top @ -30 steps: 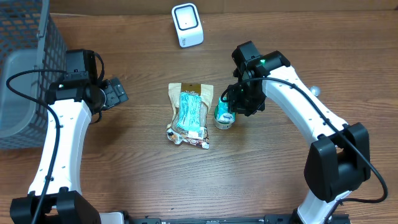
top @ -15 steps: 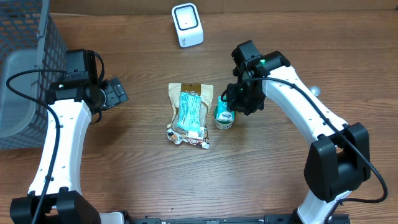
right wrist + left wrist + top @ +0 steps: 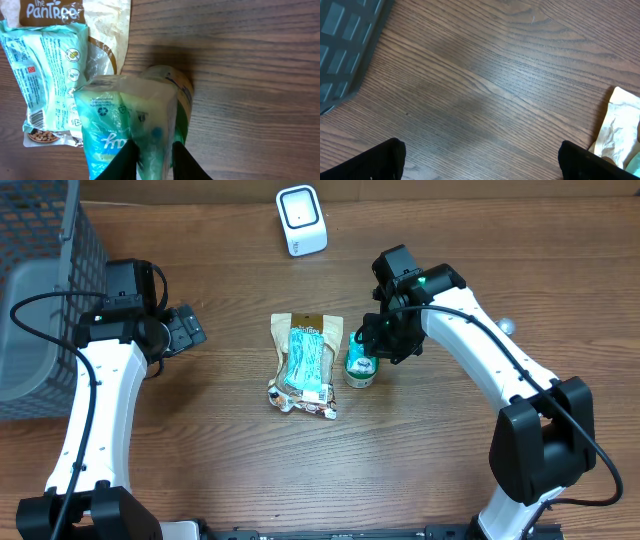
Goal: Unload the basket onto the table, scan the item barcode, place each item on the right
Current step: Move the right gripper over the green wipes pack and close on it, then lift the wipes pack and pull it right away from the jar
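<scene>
Well, the right gripper [image 3: 152,157] pinches the green pouch [image 3: 130,115] on top of a round can, not yet lifted toward the white scanner [image 3: 301,218]; the left gripper [image 3: 480,162] hangs spread, empty.

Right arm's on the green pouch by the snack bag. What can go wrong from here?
1. The right gripper pinches only the soft top fold of the green pouch; it may slip on lifting.
2. The snack bag lies right beside it and could get dragged.
3. No barcode shows, so it may face away from the scanner.
</scene>
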